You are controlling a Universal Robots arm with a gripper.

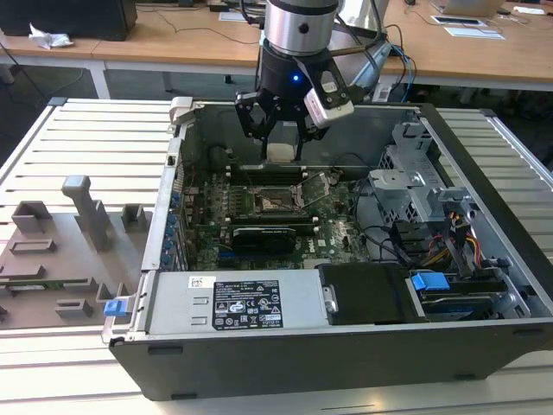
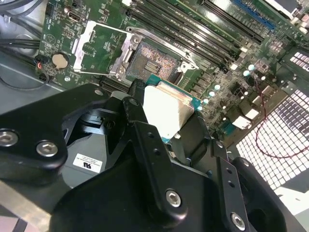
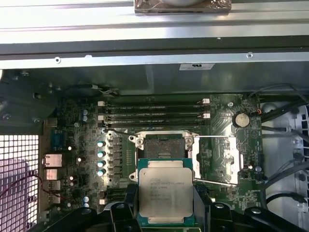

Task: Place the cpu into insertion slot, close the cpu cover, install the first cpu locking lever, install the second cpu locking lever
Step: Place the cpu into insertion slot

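The end effector (image 1: 282, 143) is clamped on the cpu (image 3: 165, 193), which hangs well above the open slot (image 3: 164, 147). Beside the slot, the cover (image 3: 231, 164) lies flipped aside. I judge the first step is in hand, and it calls for a level, square descent. Below, the case (image 1: 285, 363) rests on a slatted desk (image 1: 95, 138).

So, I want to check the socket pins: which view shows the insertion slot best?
The first wrist view: the insertion slot faces the camera, partly covered by the cpu. The second wrist view shows it slanted; the exterior view, distant below the tool.
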